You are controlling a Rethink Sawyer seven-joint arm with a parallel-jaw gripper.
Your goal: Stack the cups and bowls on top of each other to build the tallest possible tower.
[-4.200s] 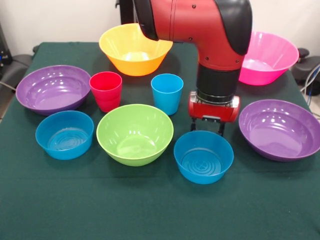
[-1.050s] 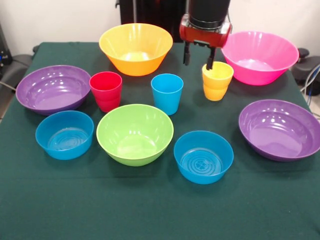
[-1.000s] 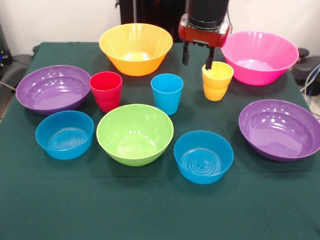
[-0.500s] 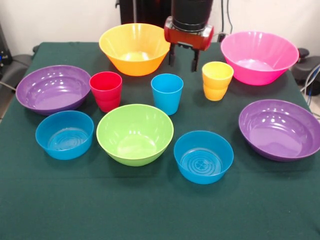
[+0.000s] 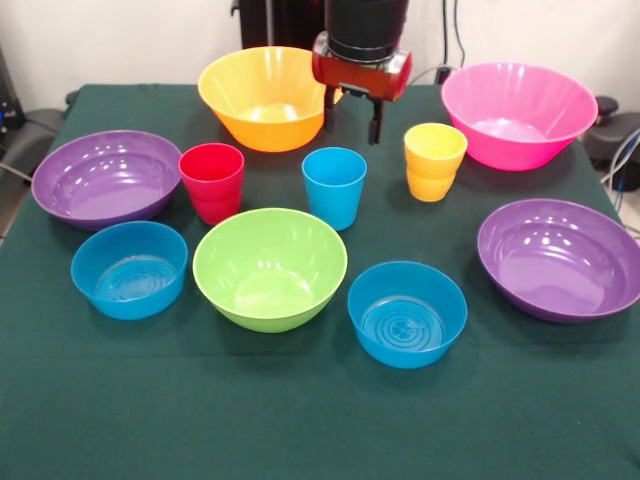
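Behind the blue cup (image 5: 334, 186), the claw (image 5: 352, 115) hangs spread, holding nothing.

Gripper (image 5: 351, 117): you have moved it from low at centre right, over the small blue bowl (image 5: 407, 312), up past the yellow-orange cup (image 5: 434, 161), now uncovered, to top centre, fingers spread, empty.

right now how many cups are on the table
3, none seem hidden: red cup left, blue cup centre, yellow cup right, by the pink bowl.
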